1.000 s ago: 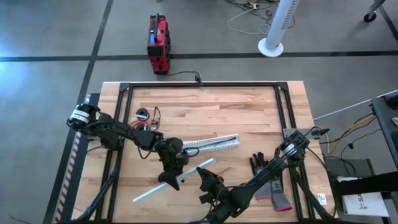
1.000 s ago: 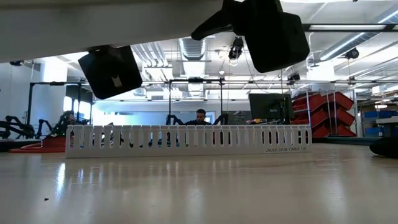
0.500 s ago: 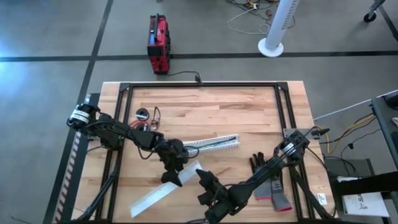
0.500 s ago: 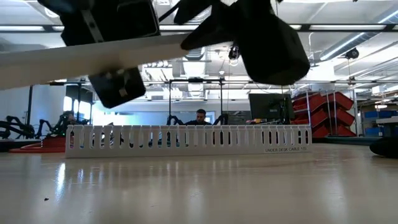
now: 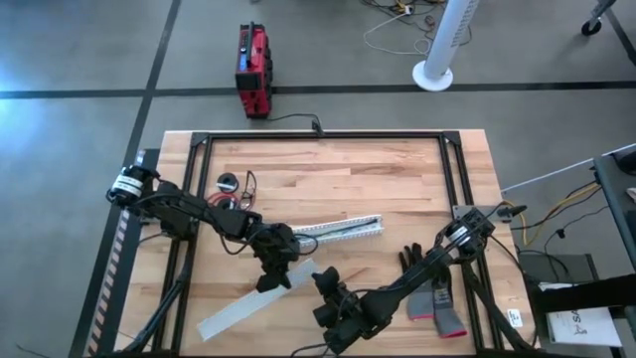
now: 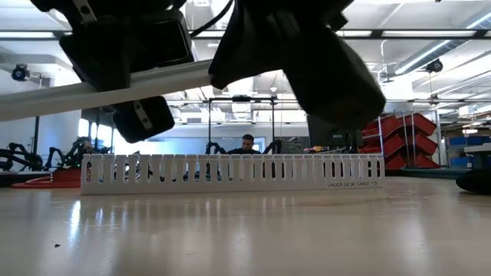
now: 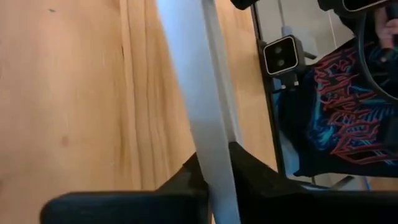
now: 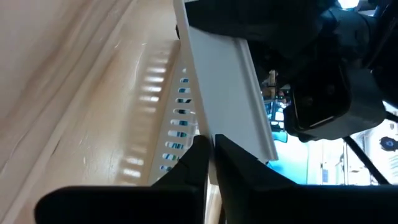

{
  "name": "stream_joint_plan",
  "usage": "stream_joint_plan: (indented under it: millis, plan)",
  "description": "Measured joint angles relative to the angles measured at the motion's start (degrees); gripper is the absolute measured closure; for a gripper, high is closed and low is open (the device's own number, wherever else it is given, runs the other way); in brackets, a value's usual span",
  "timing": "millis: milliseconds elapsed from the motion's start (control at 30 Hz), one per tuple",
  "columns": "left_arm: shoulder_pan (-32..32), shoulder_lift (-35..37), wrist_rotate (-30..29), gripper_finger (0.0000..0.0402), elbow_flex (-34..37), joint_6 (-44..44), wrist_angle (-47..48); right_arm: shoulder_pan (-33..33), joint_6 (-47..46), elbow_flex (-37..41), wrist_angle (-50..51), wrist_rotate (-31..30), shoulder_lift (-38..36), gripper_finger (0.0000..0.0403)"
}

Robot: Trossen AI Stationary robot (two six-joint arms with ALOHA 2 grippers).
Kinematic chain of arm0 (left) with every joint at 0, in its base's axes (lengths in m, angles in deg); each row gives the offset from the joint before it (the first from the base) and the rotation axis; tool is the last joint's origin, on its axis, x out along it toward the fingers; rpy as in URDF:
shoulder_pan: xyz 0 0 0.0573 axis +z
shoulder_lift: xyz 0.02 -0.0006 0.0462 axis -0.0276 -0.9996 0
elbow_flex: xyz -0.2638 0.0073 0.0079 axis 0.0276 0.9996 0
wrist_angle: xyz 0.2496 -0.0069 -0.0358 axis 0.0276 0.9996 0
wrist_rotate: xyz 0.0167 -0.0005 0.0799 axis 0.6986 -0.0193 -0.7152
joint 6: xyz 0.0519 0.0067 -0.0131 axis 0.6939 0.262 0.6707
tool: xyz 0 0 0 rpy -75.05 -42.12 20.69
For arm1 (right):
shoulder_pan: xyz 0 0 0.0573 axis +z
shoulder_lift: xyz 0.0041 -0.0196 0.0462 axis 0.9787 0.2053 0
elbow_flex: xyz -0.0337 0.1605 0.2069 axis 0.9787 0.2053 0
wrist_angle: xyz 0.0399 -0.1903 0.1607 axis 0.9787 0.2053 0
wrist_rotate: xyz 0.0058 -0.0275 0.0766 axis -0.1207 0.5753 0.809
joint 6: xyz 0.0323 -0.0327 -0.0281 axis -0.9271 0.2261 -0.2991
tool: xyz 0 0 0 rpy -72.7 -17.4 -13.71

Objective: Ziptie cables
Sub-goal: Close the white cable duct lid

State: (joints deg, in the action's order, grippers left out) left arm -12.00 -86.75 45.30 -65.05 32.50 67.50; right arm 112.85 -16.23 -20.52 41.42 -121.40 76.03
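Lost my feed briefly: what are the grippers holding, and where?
Both grip the white cover strip at one end: left gripper and right gripper side by side.

Bare table [image 5: 328, 179] lies beyond the slotted strip [image 5: 338, 230]; gloves [image 5: 429, 288] crowd the right

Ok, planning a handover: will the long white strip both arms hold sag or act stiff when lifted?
Probably stiff: the white strip runs straight, gripped only near one end by the left tool and right tool. Likely light, being thin. Its smooth faces might slip.
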Motion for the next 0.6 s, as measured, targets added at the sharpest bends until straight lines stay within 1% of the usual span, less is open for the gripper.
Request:
stream_joint_plan:
  millis: [133,233,300,367,400,533,600]
  plan:
    - [-0.07,0.12,-0.29,0.0373,0.00,0.34,0.09,0.42,-0.68,-0.05,0.05,-0.30,0.00,0.0373]
    - [-0.09,0.96,-0.71,0.0387,-0.27,-0.36,2.40,1.09,-3.60,-0.84,0.24,-0.80,-0.63,0.0350]
    - [-0.11,1.85,-2.90,0.0396,-1.26,-0.05,6.00,1.67,-6.12,-1.59,0.68,-1.08,-1.87,0.0332]
    - [-0.36,2.93,-7.78,0.0398,-3.17,1.50,11.56,2.15,-9.72,-2.54,2.26,-1.13,-3.31,0.0313]
    - [-0.75,3.41,-11.47,0.0399,-4.42,2.55,14.38,2.30,-11.83,-2.77,3.90,-1.03,-4.09,0.0304]
    - [-4.07,4.47,-30.51,0.0401,-9.63,5.35,23.57,2.54,-24.88,-3.08,12.16,0.21,-8.52,0.0270]
    - [-6.47,4.42,-38.90,0.0401,-11.69,5.28,24.98,2.52,-33.70,-3.06,17.75,2.56,-11.26,0.0256]
